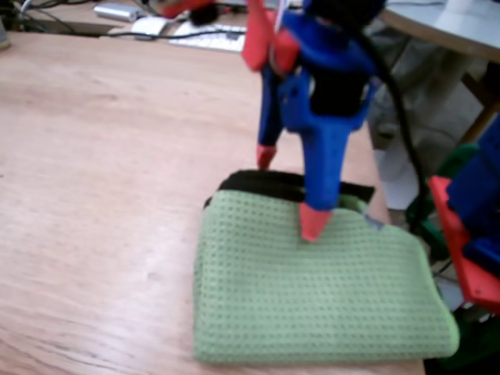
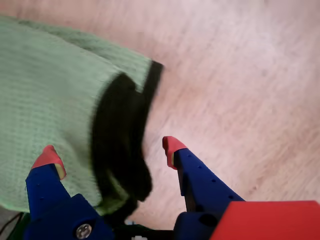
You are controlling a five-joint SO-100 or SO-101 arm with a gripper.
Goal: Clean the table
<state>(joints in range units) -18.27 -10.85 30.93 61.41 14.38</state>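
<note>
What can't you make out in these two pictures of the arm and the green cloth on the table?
- Black item under the green cloth: mostly covered in the fixed view, blurred in the wrist view, so I cannot tell what it is.
- Whether the open pincer touches the cloth: unclear in both.
- Clutter at the far edge of the table: cropped by the frame's top, blurred.
</note>
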